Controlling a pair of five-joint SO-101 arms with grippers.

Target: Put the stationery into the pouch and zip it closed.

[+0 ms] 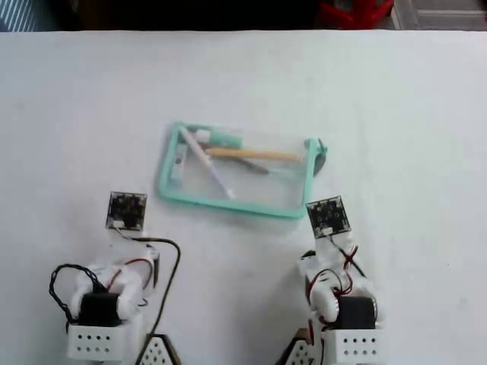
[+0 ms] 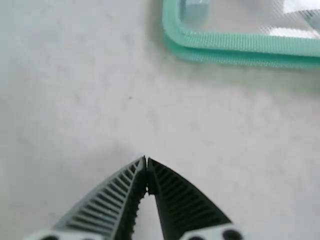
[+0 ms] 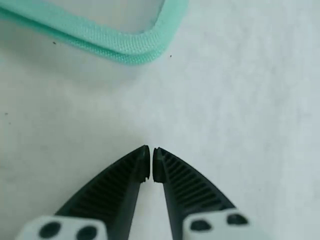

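A clear pouch (image 1: 236, 175) with a mint-green zipper edge lies flat in the middle of the white table. Inside it I see a yellow pencil (image 1: 251, 154), a white pen (image 1: 209, 163) and a small eraser-like block (image 1: 178, 163). The zipper pull (image 1: 318, 152) sits at the pouch's right end. My left gripper (image 2: 146, 175) is shut with nothing in it, just short of the pouch's near left corner (image 2: 175, 40). My right gripper (image 3: 150, 162) is shut and empty, close to the pouch's near right corner (image 3: 150, 45).
Both arm bases (image 1: 103, 312) (image 1: 342, 319) stand at the table's front edge, with black and red cables beside them. Bare white table (image 1: 411, 114) lies all around the pouch. The far table edge meets a dark background.
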